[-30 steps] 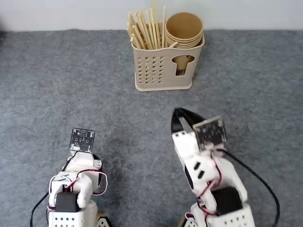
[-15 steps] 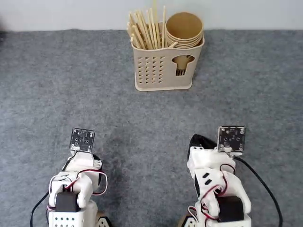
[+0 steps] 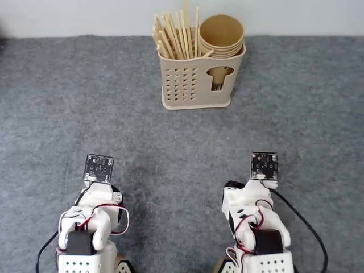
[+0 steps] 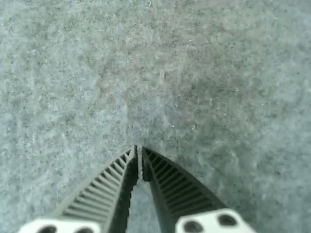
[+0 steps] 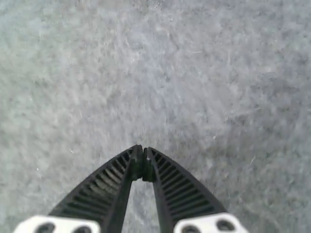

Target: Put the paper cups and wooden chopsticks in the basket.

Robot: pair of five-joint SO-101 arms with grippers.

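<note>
The 2 arms, left arm (image 3: 94, 222) and right arm (image 3: 256, 227), sit folded at the near edge of the grey mat (image 3: 68, 102). The left gripper (image 4: 140, 158) and right gripper (image 5: 143, 162) are each pinched closed on nothing, pointing down at the mat. Well apart, at the far edge, stands 1 basket (image 3: 193, 85). It holds nested paper cups (image 3: 220, 34) beside a bundle of wooden chopsticks (image 3: 173, 37). Their lower parts are hidden, and both are too crowded to count.

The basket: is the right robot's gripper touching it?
Apart. The high view shows grey mat between the basket and the right arm; the right wrist view shows the right gripper over bare mat.
</note>
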